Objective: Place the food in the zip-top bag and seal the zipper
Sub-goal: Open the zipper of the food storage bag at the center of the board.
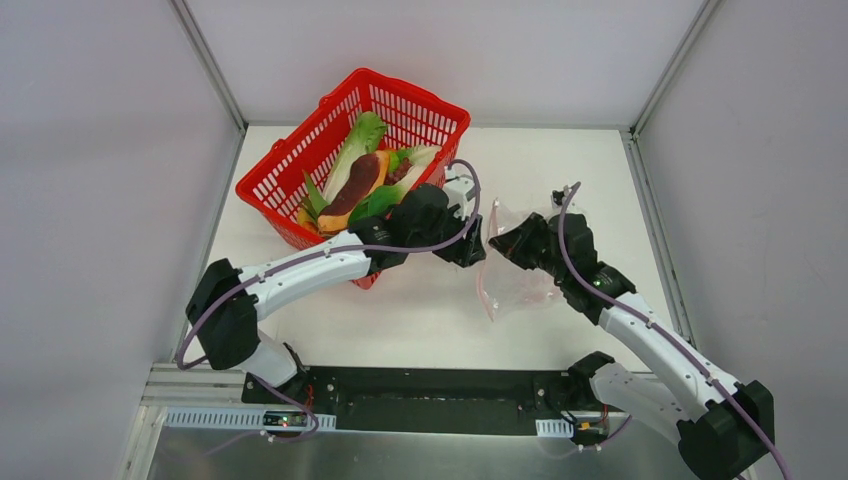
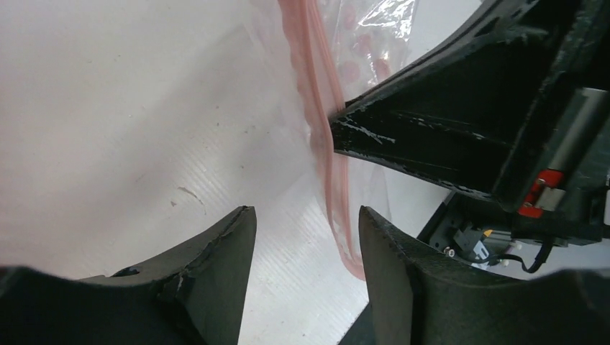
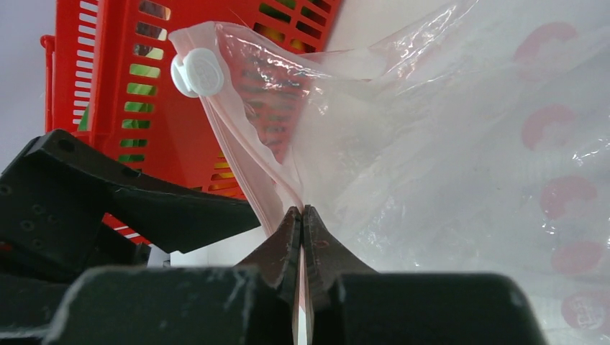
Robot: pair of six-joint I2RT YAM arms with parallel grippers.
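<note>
The food lies in the red mesh basket (image 1: 300, 165): an orange bun with dark sausage (image 1: 355, 188), bok choy (image 1: 362, 138) and green leaves (image 1: 385, 200). The clear, dotted zip-top bag (image 1: 515, 285) hangs over the table right of centre. My right gripper (image 3: 302, 210) is shut on the bag's pinkish zipper (image 3: 244, 169), below its white slider (image 3: 198, 74). My left gripper (image 2: 306, 212) faces it, open. The zipper strip (image 2: 332, 187) hangs between the left gripper's fingers, close to the right finger (image 2: 385, 259), unclamped. In the top view the two grippers (image 1: 472, 250) (image 1: 497, 243) meet at the bag's mouth.
The basket (image 3: 108, 79) stands just behind the bag's mouth, at the back left of the white table (image 1: 400, 310). Grey walls close in the table at the back and both sides. The right gripper's black finger (image 2: 431, 136) crosses the left wrist view.
</note>
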